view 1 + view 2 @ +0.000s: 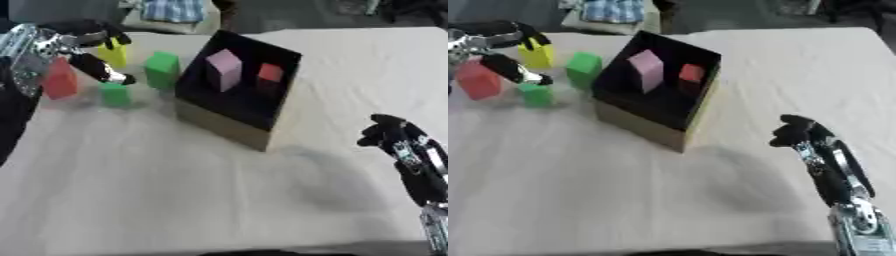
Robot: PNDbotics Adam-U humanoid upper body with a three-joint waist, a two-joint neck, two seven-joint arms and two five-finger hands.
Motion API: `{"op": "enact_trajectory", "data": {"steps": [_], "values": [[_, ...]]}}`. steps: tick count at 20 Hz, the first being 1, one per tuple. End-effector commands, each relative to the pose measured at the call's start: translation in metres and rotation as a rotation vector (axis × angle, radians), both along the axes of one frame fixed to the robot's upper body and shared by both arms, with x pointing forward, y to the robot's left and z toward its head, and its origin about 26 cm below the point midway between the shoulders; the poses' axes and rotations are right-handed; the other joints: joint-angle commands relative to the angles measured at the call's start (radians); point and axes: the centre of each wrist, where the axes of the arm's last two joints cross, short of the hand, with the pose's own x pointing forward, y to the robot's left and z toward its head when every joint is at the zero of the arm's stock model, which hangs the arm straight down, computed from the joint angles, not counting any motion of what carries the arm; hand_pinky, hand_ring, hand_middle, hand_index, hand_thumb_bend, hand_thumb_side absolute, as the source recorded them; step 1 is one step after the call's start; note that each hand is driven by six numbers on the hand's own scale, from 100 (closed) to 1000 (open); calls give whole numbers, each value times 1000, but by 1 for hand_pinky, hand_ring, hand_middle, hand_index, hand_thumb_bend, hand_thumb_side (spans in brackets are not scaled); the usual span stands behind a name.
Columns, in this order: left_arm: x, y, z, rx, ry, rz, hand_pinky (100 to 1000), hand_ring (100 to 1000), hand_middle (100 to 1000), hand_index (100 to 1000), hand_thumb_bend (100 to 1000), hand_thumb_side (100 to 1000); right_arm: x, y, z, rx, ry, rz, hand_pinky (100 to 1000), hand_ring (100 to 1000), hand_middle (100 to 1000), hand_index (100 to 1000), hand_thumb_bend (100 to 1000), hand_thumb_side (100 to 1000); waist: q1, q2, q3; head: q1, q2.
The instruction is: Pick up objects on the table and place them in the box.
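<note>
The left robot hand [83,47] hovers at about 10 o'clock over the table [175,190], fingers spread apart and closed on nothing. One finger reaches past the yellow block [112,52], and another slants down toward 4 o'clock, its tip just above the small green block [115,94]. Whether that tip touches the block cannot be told. A red block [59,79] stands just beside the hand at its 7 o'clock, partly behind the silver wrist. A taller green block [162,70] stands at the hand's 3 o'clock, between the hand and the box, close to the box's left wall.

The right robot hand [798,131] hangs at about 4 o'clock over bare cloth, well apart from every block. Its fingers are curled in together at the top of the black forearm and hold nothing.

The box [232,127] stands near the middle of the table, at 12 o'clock from the centre, turned so that one corner points toward the robot. Its inside is black and its outer walls are tan. Two blocks are already inside: a pink block [224,69], upright toward the left, and a smaller red-orange block [269,75] at its 3 o'clock, near it.
</note>
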Motion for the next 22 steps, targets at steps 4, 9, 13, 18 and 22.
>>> {"op": "enact_trajectory", "data": {"steps": [4,9,13,18,22], "values": [[10,-1,-4,40,0,49,843,786,822,922,530,551,1,-3,5,-19,-17,6,682,602,599,800,100,673,4,-32,-5,2,4],[12,1,-7,49,-50,110,836,779,816,921,490,498,1,-3,5,-18,-18,8,682,602,599,800,100,672,1,-31,-6,1,4],[11,9,-9,52,-36,134,828,764,801,915,469,501,1,-3,5,-19,-18,6,682,602,599,800,100,671,0,-31,-5,-1,6],[6,24,-2,65,0,123,817,748,785,905,460,509,1,-4,4,-21,-17,1,681,603,599,799,100,671,2,-33,-1,-8,7],[1,37,5,88,29,116,810,743,783,900,472,504,1,-5,4,-23,-16,-2,682,603,598,798,100,671,4,-36,2,-15,8]]}}
